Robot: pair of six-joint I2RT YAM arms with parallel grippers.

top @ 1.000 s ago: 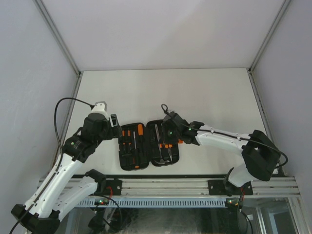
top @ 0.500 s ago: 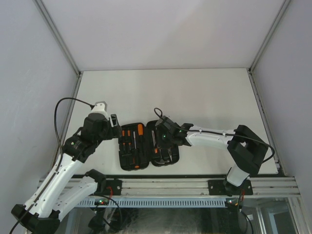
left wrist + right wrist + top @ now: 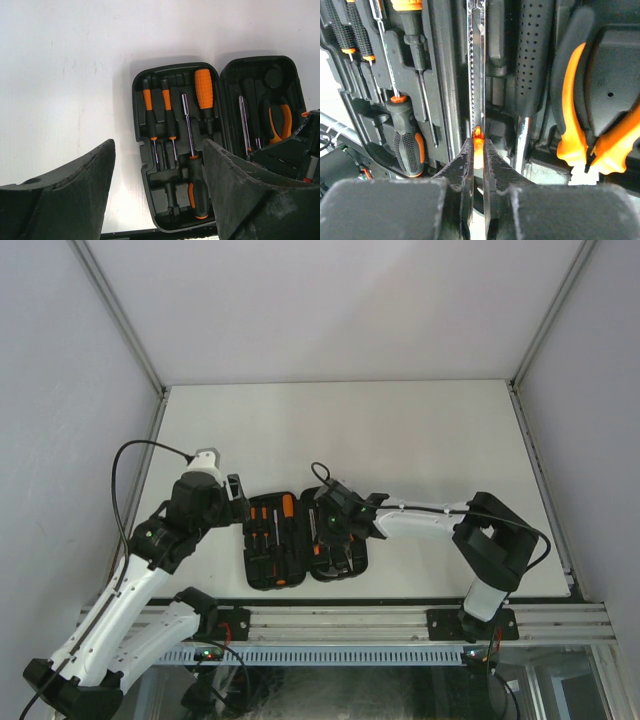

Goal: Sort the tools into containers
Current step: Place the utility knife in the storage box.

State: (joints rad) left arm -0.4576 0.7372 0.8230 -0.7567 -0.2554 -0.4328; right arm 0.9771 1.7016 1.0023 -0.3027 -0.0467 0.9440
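Showing the black tool case (image 3: 175,69) lying open near the front edge of the white worktop (image 3: 400,430), both moulded halves facing up. The left half carries two slim black-and-orange screwdrivers (image 3: 148,117), a longer screwdriver (image 3: 192,165) and a stubby orange-handled driver (image 3: 203,87), each lying in its slot. The right hand (image 3: 478,146) is low over the right half, its two fingers clenched on the orange end of a slim utility knife. The flat steel body of this tool runs straight away from the fingers along a slot on the hinge side. Whether it is fully seated or raised off the moulding cannot be told. Just to its right lie a dimpled black grip with a steel neck, probably the hammer (image 3: 532,60), and then the orange-handled pliers (image 3: 566,120). The left hand (image 3: 157,150) hangs released, fingers well apart, off the case's left side and holding nothing. Handling, as a judgement: the slim utility knife is light, stiff and not fragile, but its polished body is narrow and likely slippery, so the orange end is the better place to pinch. Gripped at one end it may pivot, and the snug slot will probably need a press along the tool's length. The hammer would be the heaviest piece, best taken at its grip near the head.
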